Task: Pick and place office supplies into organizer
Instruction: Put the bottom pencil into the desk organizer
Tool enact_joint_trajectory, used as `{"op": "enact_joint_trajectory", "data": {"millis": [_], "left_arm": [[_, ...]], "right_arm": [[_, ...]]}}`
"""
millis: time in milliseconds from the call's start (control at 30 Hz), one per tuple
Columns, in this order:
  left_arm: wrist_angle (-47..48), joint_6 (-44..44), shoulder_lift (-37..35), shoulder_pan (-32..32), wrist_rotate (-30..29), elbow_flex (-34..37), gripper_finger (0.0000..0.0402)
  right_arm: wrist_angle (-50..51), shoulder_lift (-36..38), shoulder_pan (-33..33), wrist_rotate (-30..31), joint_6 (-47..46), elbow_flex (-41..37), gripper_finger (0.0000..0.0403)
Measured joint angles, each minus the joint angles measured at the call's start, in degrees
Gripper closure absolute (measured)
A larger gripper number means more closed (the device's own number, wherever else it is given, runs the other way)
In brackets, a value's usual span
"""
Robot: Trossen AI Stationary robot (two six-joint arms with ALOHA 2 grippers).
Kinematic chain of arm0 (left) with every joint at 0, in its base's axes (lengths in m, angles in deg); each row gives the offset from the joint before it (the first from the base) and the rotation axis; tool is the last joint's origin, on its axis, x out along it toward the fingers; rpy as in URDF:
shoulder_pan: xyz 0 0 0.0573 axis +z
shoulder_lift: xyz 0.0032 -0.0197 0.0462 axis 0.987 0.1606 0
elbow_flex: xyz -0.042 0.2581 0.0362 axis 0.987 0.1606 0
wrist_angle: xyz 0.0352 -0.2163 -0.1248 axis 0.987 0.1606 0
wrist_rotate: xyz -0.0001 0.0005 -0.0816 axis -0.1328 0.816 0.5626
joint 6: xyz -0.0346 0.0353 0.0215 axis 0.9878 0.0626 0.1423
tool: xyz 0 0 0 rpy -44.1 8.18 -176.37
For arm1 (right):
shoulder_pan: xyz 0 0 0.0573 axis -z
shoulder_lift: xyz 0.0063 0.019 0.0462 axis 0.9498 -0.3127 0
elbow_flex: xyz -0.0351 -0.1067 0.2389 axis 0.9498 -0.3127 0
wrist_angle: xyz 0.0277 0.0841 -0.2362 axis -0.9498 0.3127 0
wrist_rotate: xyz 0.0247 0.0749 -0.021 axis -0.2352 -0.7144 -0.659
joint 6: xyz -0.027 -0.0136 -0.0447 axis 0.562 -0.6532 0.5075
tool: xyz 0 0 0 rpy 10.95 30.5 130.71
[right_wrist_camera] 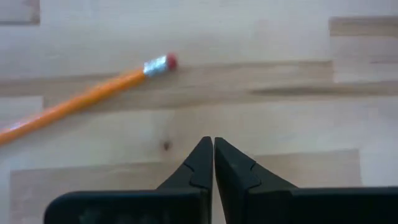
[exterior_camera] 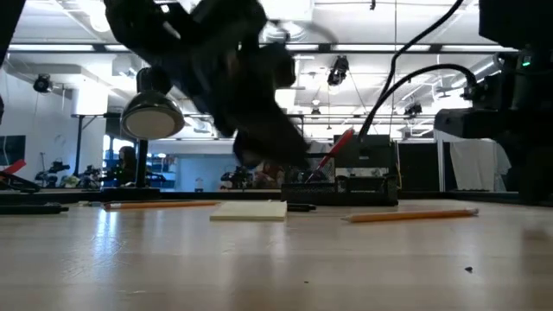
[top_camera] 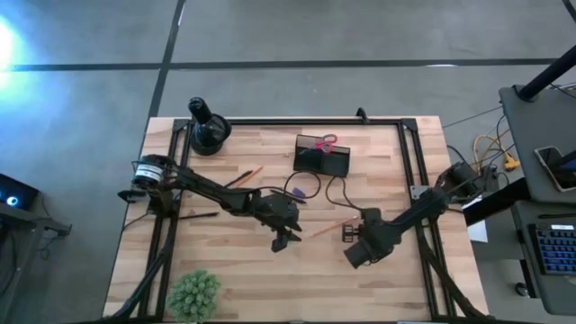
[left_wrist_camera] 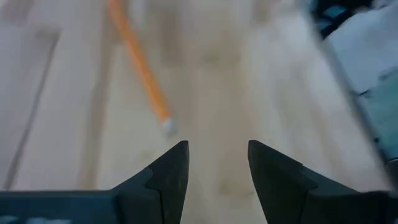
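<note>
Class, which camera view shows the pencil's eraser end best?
Right wrist view: the pencil lies sharp, ferrule and red eraser plain. Left wrist shows it blurred; high view, a thin orange line; low view, side-on, with a small visible eraser end.

Floor's plain grey concrete [top_camera: 297,31] with dark seam lines running across it, and there's a bright glare spot at the far left edge. The low view looks into a big open workshop with ceiling light strips [exterior_camera: 363,5] and a whitish wall behind.
</note>
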Motion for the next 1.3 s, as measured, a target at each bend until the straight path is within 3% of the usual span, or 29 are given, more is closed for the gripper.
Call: {"op": "enact_joint_trajectory", "data": {"millis": [200, 400, 533, 767, 1000, 1167, 1300], "left_arm": [[-2.2, 0.0, 1.2, 0.3, 0.0, 0.0, 0.0249], [-4.5, -2.5, 1.3, 0.3, -3.7, -1.8, 0.0260], [-4.0, -3.4, 1.5, 0.4, -8.7, -2.0, 0.0303], [-4.5, -2.5, 2.2, 1.1, -10.7, -2.0, 0.0394], [-5.1, 9.1, 5.3, -0.3, -12.8, -2.1, 0.0401], [-5.3, 34.9, 7.1, -0.8, -13.8, -2.9, 0.0401], [-5.4, 44.7, 5.2, -1.1, -16.3, -3.0, 0.0401]], "right_arm": [[0.7, -5.1, 1.8, 4.4, 1.0, 5.9, 0.0394], [11.1, -6.1, 3.2, 5.9, -0.7, 9.6, 0.0394], [12.6, -1.6, 3.3, 6.8, -1.6, 6.8, 0.0394], [8.2, 8.4, 3.4, 8.9, -0.5, 0.0, 0.0394], [8.4, 14.1, 4.1, 11.7, 2.3, -2.8, 0.0394], [8.1, 16.4, 4.5, 11.7, 2.4, -4.6, 0.0394], [8.2, 17.1, 4.5, 11.4, 2.2, -5.6, 0.0394]]}}
